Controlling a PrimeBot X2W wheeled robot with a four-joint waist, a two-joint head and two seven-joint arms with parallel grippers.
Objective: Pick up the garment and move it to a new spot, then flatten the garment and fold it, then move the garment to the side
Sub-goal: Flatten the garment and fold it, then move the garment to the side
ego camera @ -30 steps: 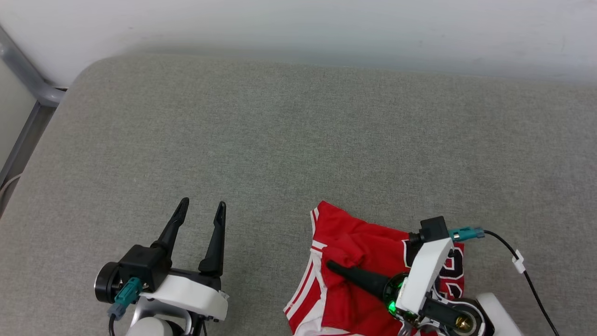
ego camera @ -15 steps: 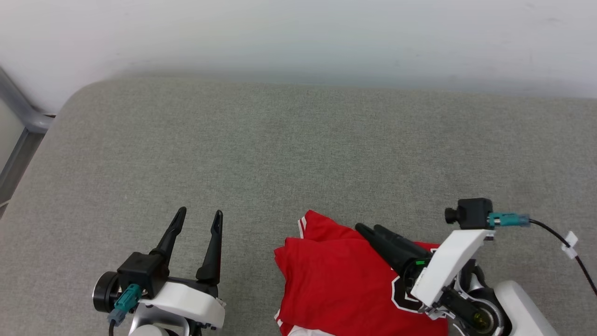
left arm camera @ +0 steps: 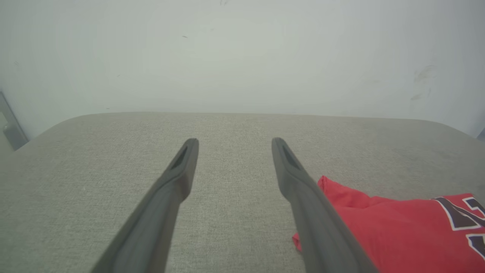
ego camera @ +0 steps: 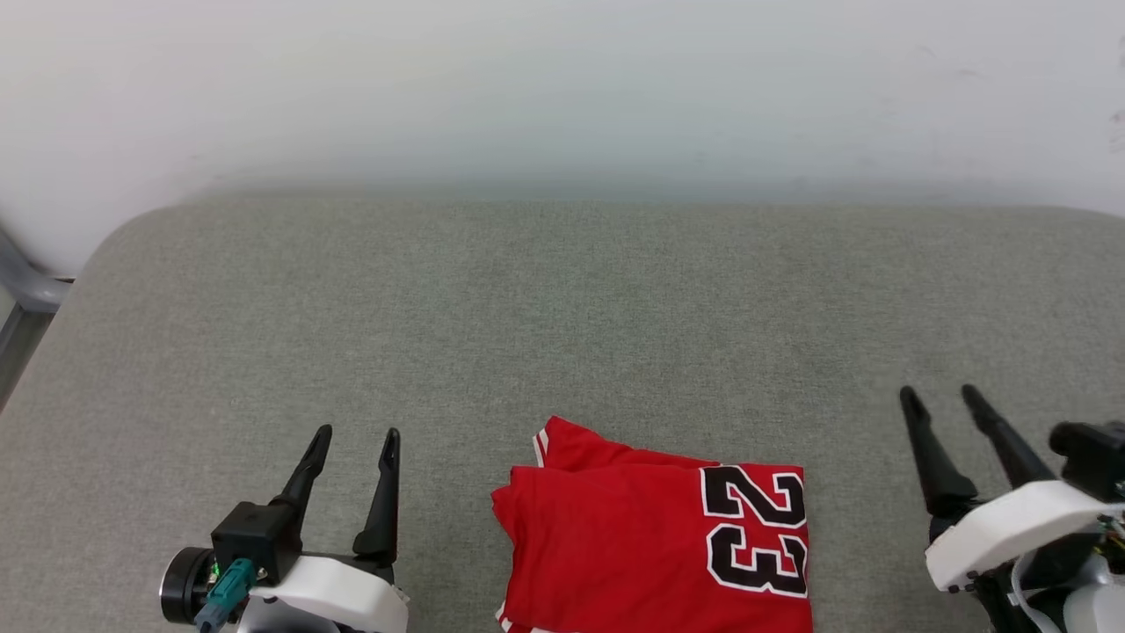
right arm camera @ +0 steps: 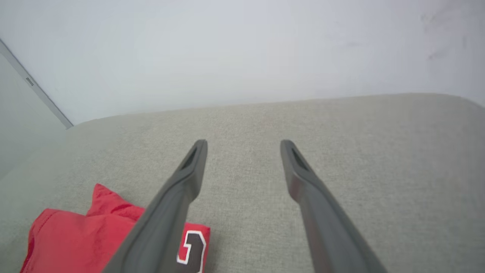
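Observation:
The garment [ego camera: 650,536] is a red jersey with a black, white-outlined "23", lying folded into a flat rectangle near the front edge of the grey cushion; a striped corner pokes out at its top left. My left gripper [ego camera: 352,438] stands open to its left, nothing between the fingers. My right gripper [ego camera: 939,396] stands open to its right, clear of the cloth. The garment [left arm camera: 398,231] lies at the lower right in the left wrist view, beside that open gripper [left arm camera: 233,142]. In the right wrist view the garment [right arm camera: 75,239] lies at the lower left, beside the open gripper [right arm camera: 242,144].
The grey upholstered surface [ego camera: 562,316] stretches wide behind the jersey, ending at a pale wall [ego camera: 562,88]. A grey metal frame [ego camera: 22,290] stands at the far left edge.
My right gripper let go of the garment, opened and drew back to the right. The jersey now lies folded with the number showing. The head view tilted up.

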